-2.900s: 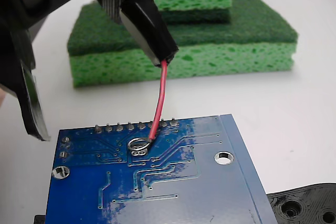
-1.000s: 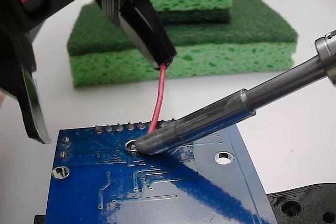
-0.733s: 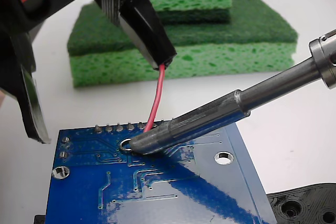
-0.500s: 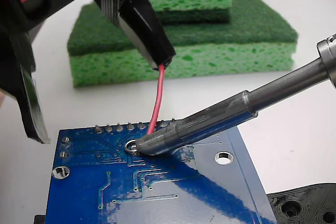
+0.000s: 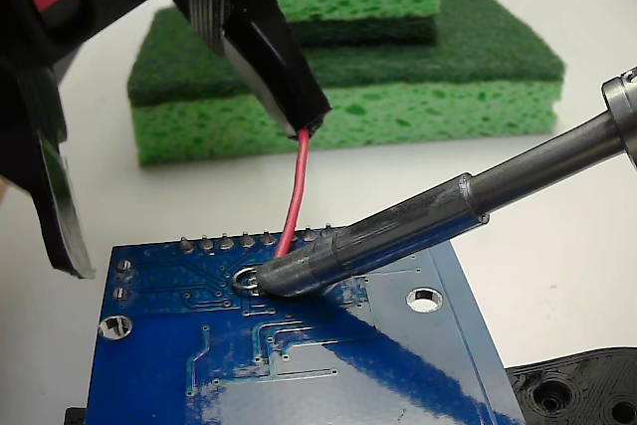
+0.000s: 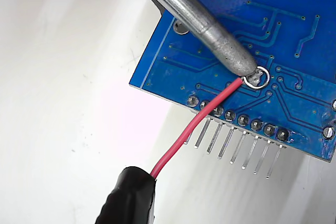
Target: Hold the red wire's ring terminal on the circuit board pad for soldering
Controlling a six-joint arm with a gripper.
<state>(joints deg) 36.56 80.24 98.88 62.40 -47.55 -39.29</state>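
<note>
No readable text, labels or numbers anywhere.

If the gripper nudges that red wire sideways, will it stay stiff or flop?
Probably fairly springy: the red wire spans from the gripper to the ring terminal in a smooth bow. Being thin, it likely bends easily, shifting the ring.

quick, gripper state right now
Gripper: open, with the red wire fixed to one fingertip, ring terminal resting on the board.
</note>
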